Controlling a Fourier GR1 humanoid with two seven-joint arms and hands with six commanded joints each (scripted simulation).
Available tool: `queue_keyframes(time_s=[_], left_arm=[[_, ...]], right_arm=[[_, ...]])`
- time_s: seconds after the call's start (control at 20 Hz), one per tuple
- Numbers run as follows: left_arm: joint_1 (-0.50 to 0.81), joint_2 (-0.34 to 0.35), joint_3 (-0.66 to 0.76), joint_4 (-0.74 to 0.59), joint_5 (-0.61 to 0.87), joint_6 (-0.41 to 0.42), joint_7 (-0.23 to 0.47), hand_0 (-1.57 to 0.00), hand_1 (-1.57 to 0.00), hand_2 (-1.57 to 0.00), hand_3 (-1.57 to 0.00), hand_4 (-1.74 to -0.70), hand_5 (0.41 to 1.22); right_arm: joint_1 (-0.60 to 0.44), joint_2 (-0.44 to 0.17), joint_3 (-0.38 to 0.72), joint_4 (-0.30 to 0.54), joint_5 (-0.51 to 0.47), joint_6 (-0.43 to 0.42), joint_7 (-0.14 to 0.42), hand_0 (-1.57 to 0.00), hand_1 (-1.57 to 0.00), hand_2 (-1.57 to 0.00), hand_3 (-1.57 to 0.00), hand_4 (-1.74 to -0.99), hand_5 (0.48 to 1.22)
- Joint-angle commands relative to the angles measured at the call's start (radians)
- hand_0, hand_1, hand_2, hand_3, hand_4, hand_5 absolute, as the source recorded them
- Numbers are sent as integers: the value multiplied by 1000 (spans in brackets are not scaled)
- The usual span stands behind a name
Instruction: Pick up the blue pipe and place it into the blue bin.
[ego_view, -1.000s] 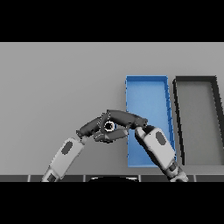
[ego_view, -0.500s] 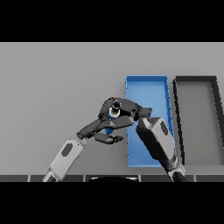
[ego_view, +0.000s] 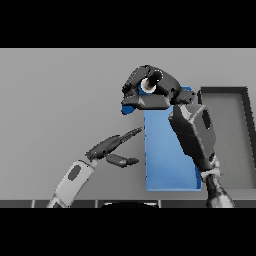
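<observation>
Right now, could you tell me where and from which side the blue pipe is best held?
Near its pale end, from above, as the right hand now does: its fingers are curled round the blue pipe, so only a blue end shows below them at the left and a pale round opening faces the camera. That leaves it free to drop into the blue bin. The left hand is open below.

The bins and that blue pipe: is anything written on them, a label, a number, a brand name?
None: no words, numbers or signs show anywhere.
Blue bin: plain.
Dark bin beside it: plain.
Blue pipe, held in the right hand: no marking visible.
Left hand and table: plain too.
</observation>
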Motion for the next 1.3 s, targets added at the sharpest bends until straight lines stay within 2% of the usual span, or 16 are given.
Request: queue_keyframes(time_s=[0.0, 0.15, 0.25, 0.4, 0.6, 0.8, 0.95, 1.05, 1.1, 1.25], left_arm=[[-5, -9, -1, 5, -2, 6, 13, 1, 1, 1, 1, -860, 484], [-13, 0, 10, 6, -4, 10, 20, 1, 1, 1, 1, -844, 481], [-17, -4, 11, 9, -15, 21, 25, 1, 1, 1, 1, -835, 474], [-7, 7, 11, -7, -20, 24, 20, 1, 1, 1, 1, -829, 465], [8, 21, 16, -14, -14, 19, 12, 1, 1, 1, 1, -828, 462], [0, 24, 17, -21, -12, 16, 14, 1, 1, 1, 1, -825, 468], [2, 26, 20, -17, -11, 16, 16, 1, 1, 1, 1, -829, 470], [18, 20, 4, -7, -25, 16, 10, 1, 1, 1, 1, -826, 470], [11, 19, 6, -10, -24, 17, 6, 1, 1, 1, 1, -827, 471], [14, 15, -1, -24, -28, 23, 14, 1, 1, 1, 1, -826, 475]], right_arm=[[-8, -16, -16, 37, 31, -8, -19, -1571, -1571, -1571, -1571, -1497, 1221], [-58, -69, -57, 180, 118, -22, -50, -1571, -1571, -1571, -1571, -1498, 1221], [-47, -106, -88, 279, 160, -25, -58, -1571, -1571, -1571, -1571, -1498, 1221], [2, -136, -118, 381, 184, -37, -48, -1571, -1571, -1571, -1571, -1499, 1221], [124, -163, -124, 416, 215, -66, -25, -1571, -1571, -1571, -1571, -1499, 1221], [255, -156, -93, 402, 261, -132, 39, -1571, -1571, -1571, -1571, -1499, 1221], [336, -161, -82, 372, 290, -211, 125, -1571, -1571, -1571, -1571, -1499, 1221], [400, -170, -43, 347, 305, -220, 147, -1571, -1571, -1571, -1080, -1586, 1221], [415, -184, -16, 352, 311, -222, 147, -1571, -1571, -1571, -1178, -1569, 1221], [467, -210, 86, 356, 296, -259, 147, -1571, -1571, -1571, -693, -1653, 1205]])
